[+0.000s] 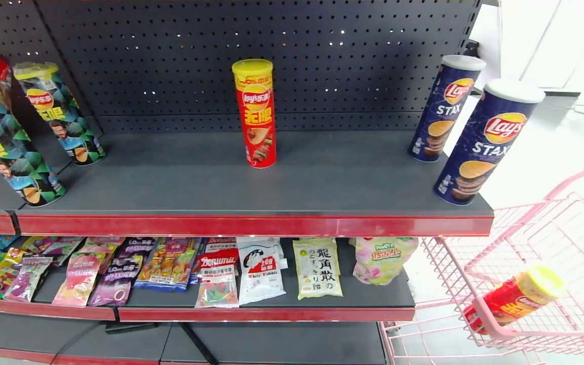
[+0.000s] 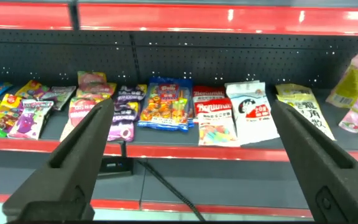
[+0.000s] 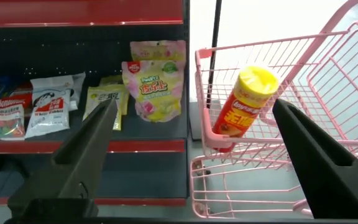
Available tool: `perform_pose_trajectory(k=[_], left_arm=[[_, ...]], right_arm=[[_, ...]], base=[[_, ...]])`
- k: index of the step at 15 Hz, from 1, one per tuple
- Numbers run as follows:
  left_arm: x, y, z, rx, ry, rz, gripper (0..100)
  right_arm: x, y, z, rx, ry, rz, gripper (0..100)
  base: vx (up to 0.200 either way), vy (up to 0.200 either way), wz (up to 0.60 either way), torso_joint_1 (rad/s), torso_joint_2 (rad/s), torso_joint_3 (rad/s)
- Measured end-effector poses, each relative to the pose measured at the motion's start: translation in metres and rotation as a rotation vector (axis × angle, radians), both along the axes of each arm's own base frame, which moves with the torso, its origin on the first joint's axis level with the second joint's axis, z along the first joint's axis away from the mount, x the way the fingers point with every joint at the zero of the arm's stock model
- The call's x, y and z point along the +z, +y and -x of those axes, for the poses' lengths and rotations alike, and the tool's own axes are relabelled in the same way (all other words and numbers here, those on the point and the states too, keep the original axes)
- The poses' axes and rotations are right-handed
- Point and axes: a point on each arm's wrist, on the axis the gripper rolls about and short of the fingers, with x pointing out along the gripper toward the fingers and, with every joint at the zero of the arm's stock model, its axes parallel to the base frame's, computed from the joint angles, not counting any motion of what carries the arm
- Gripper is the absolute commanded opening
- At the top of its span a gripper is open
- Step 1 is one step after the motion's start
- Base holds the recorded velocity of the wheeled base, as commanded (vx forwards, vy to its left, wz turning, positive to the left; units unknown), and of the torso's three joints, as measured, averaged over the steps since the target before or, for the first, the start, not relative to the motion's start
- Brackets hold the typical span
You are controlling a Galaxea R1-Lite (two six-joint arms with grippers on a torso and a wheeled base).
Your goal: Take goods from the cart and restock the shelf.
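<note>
Can: red tube with a yellow lid, lying tilted in the cart, lid end up, base down at the near basket wall. What props it is hard to make out, perhaps the pink rail.
Handling: probably light. A stiff card tube with a smooth, rather slippery wrap. The contents are brittle, so a moderate squeeze should do.
Hold: across the mid-body, jaws square to the tube's long axis, clear of the lid and the wires.
Right gripper: fingers spread wide with nothing between them. It hangs before the cart, and the can is ahead of it and well apart.
Left gripper: also wide and empty, facing the bags on the lower shelf.
Surface: the top shelf is a dark, flat board with a red front lip. It should stand a tube steadily.
Room: an upright can of the same kind stands mid-shelf. Blue cans are at the right end and green cans at the left. Bare board lies on either side of the upright can, and the pegboard is behind. The cart's wires sit close around the can's base, so that end looks tighter.
</note>
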Motion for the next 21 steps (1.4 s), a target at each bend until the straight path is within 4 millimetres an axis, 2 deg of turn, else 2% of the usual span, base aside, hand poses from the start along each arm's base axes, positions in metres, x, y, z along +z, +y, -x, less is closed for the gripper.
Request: perform_pose_trajectory(k=[1, 12, 18, 21], left_arm=[[0.0000, 0.0000, 0.0000, 0.000, 0.000, 0.000, 100], [0.0000, 0.0000, 0.0000, 0.000, 0.000, 0.000, 100], [0.0000, 0.0000, 0.0000, -0.001, 0.000, 0.000, 100], [0.0000, 0.0000, 0.0000, 0.000, 0.000, 0.000, 100]], right_arm=[[0.0000, 0.0000, 0.0000, 0.001, 0.000, 0.000, 100], [0.0000, 0.0000, 0.0000, 0.000, 0.000, 0.000, 100], [0.0000, 0.0000, 0.0000, -0.001, 0.000, -0.001, 100], [0.0000, 0.0000, 0.0000, -0.001, 0.000, -0.003, 100]], base=[[0.000, 0.000, 0.00, 0.000, 0.00, 0.000], [0.000, 0.000, -0.60, 0.004, 0.00, 0.003], [0.000, 0.000, 0.00, -0.008, 0.02, 0.013], [0.000, 0.000, 0.00, -0.126, 0.34, 0.206]])
